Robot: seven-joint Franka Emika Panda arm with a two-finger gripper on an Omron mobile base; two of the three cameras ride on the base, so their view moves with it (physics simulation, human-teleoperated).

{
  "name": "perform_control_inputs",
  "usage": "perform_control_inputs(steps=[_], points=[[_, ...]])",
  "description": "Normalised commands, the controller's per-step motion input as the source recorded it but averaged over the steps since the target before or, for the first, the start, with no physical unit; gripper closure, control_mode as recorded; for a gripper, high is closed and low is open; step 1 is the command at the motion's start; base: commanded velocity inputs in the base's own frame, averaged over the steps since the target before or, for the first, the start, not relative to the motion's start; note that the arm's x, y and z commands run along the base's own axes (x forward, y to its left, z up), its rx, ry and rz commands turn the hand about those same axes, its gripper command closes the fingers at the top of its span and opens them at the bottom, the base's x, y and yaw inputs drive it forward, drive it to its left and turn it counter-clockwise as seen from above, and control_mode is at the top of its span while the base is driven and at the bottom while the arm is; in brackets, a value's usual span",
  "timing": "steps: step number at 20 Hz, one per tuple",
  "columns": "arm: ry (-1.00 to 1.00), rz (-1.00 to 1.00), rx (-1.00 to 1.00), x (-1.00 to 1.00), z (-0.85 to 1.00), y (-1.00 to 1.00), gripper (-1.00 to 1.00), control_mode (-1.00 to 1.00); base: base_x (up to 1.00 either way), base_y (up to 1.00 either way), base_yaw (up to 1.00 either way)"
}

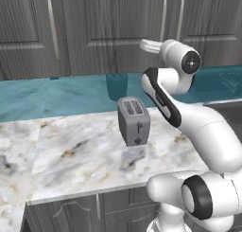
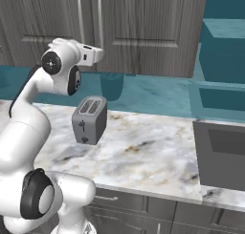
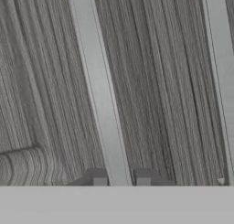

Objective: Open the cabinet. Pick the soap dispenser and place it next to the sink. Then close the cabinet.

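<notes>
The cabinet [image 1: 118, 22] [image 2: 139, 27] stands with both dark wood-grain doors closed. In the hand view my gripper [image 3: 120, 177] is shut on one of its long silver bar handles [image 3: 100, 104], a fingertip on each side of the bar. The other door's handle [image 3: 222, 58] runs along the right edge. My white hand [image 1: 151, 46] [image 2: 92, 54] reaches up to the doors just below the paired handles [image 1: 163, 18] [image 2: 100, 18]. The dark sink [image 2: 220, 156] [image 1: 231, 112] lies at the right of the marble worktop. The soap dispenser is hidden.
A grey two-slot toaster [image 1: 134, 120] [image 2: 89, 120] stands on the marble worktop [image 1: 80, 150] directly below my arm. A teal backsplash runs behind it. Low grey base units [image 1: 94, 207] sit under the counter's front edge.
</notes>
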Motion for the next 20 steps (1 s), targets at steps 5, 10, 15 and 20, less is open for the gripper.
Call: perform_control_inputs(steps=[5, 10, 15, 20], points=[[0.00, 0.02, 0.00, -0.50, 0.00, 0.27, 1.00, -1.00, 0.00, 0.00, 0.00], [0.00, 0.02, 0.00, -0.45, 0.00, 0.33, 1.00, -1.00, 0.00, 0.00, 0.00], [0.00, 0.01, 0.00, -0.49, 0.00, 0.44, 1.00, -1.00, 0.00, 0.00, 0.00], [0.03, 0.00, 0.00, -0.42, 0.00, 0.44, 1.00, -1.00, 0.00, 0.00, 0.00]])
